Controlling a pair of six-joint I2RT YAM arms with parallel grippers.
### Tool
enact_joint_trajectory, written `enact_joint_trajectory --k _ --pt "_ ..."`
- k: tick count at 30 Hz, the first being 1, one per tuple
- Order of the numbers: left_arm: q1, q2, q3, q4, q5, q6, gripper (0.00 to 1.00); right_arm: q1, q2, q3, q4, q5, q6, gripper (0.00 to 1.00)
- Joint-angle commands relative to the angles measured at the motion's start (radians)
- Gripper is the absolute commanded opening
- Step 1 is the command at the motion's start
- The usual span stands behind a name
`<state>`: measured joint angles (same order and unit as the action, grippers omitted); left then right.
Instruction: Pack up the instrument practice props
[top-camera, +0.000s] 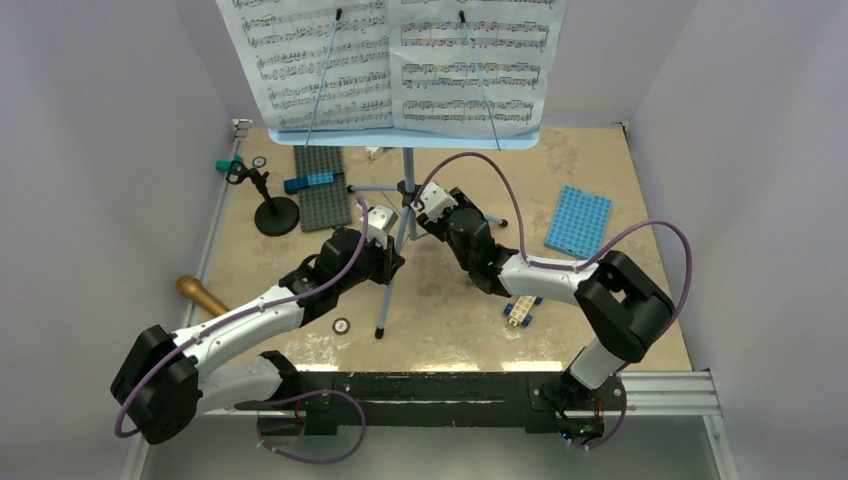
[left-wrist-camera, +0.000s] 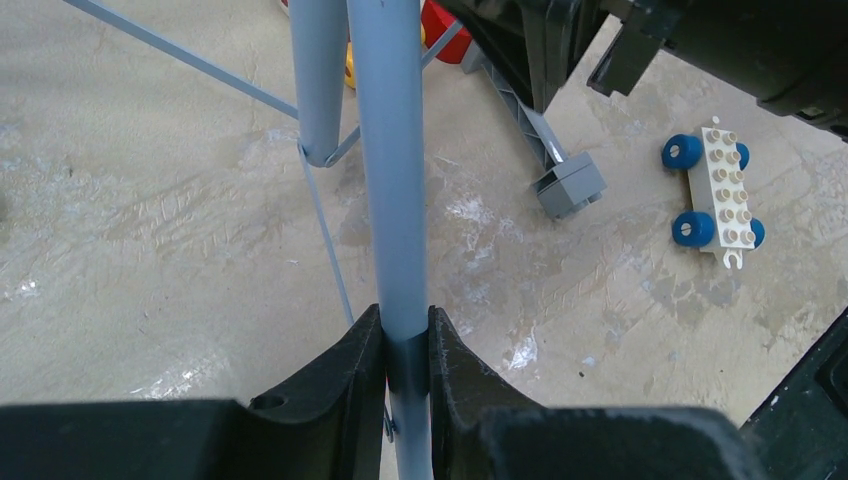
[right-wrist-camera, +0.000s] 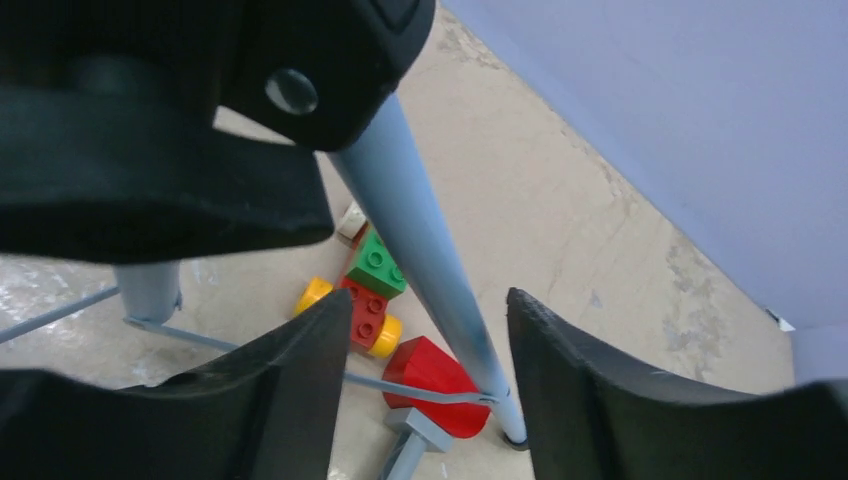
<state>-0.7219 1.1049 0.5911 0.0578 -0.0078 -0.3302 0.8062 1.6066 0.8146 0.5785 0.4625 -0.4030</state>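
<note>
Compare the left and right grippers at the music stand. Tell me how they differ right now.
Grip: the left gripper is shut on the light-blue tubing of the music stand. The right gripper is open, with a tube passing between its fingers and a gap on either side.
Side: in the top view the left gripper reaches the stand from the left and the right gripper from the right.
Both have black fingers and sit low on the stand.
</note>
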Motion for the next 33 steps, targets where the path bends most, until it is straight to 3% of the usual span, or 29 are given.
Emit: enact_joint_trajectory --k 1,6,17,24,33 --pt "-0.035 -0.013 0.001 0.016 0.062 0.000 0.00 -0.010 0.012 0.070 0.071 0.057 -0.054 0.57" --pt "-0.040 0.003 -0.005 0.037 0.073 -0.008 0.00 -0.012 0.011 0.060 0.076 0.101 -0.065 0.29" --pt "-0.044 -0.003 -0.005 0.026 0.069 -0.013 0.00 0.014 -0.114 -0.059 0.023 0.194 -0.008 0.00" --pt "-0.047 -0.007 -0.032 0.026 0.065 -0.044 0.00 0.087 -0.172 -0.113 -0.023 0.270 0.019 0.00" --pt "-0.059 -0.089 -0.088 0.033 0.052 -0.075 0.00 0.168 -0.231 -0.140 -0.164 0.308 0.184 0.00"
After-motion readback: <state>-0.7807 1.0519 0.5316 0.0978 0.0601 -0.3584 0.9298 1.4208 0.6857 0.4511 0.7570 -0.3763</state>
